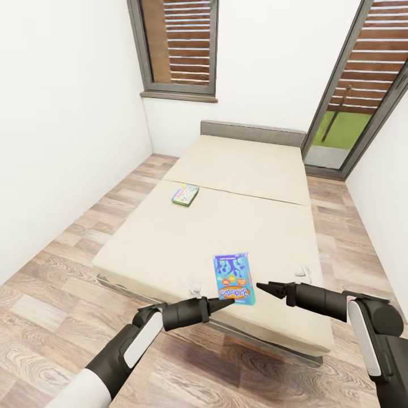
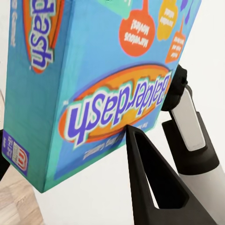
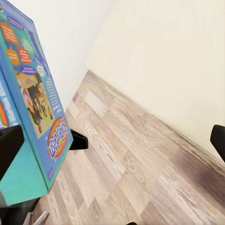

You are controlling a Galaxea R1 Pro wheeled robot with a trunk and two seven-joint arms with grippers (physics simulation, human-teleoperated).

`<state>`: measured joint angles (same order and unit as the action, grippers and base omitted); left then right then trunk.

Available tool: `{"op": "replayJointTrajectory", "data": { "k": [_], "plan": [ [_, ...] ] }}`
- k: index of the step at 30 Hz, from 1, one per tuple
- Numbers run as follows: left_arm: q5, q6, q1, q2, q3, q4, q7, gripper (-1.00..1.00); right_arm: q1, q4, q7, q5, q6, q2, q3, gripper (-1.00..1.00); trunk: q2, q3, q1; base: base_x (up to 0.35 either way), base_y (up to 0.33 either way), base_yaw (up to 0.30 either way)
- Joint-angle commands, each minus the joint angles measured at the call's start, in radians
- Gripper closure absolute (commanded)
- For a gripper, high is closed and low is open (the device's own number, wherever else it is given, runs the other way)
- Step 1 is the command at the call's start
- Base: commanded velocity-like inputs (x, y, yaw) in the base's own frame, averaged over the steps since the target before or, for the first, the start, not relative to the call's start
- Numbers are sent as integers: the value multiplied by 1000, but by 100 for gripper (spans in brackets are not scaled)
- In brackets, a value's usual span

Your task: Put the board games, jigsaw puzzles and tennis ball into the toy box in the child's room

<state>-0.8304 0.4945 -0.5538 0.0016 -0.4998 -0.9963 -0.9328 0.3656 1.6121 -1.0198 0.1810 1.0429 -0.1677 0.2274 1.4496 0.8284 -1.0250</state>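
Bed (image 1: 170, 243) | left gripper (image 1: 226, 302) clamps blue game box (image 1: 233, 279) | right gripper (image 1: 265, 289) spread

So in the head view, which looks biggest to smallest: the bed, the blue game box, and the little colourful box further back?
1. The bed, by far.
2. The blue game box.
3. The little colourful box. It lies farther from the camera, so it may truly be closer in size to the blue one than it looks.
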Motion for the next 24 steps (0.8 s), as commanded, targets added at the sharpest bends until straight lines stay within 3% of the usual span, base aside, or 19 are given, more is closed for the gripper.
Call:
{"op": "replayJointTrajectory", "data": {
  "k": [1, 8, 14, 24],
  "plan": [
    [-6, 7, -1, -1, -1, 3, -1, 100, 0, 0, -7, 0, 4, 0, 0, -100, 0, 1, 0, 0, 0, 0],
    [-6, 7, -2, -3, 0, 13, -1, 100, -2, 0, -58, 1, 4, -7, -1, -100, 0, 1, 0, 0, 0, 0],
    [-6, 7, -3, -4, 1, 26, -1, 100, -3, 0, -140, 1, 4, -14, 0, -100, 0, 1, 0, 0, 0, 0],
    [-6, 8, -3, -3, 2, 33, -1, 100, -4, 0, -188, 1, 4, -18, -1, -100, 0, 1, 0, 0, 0, 0]
  ]
}}
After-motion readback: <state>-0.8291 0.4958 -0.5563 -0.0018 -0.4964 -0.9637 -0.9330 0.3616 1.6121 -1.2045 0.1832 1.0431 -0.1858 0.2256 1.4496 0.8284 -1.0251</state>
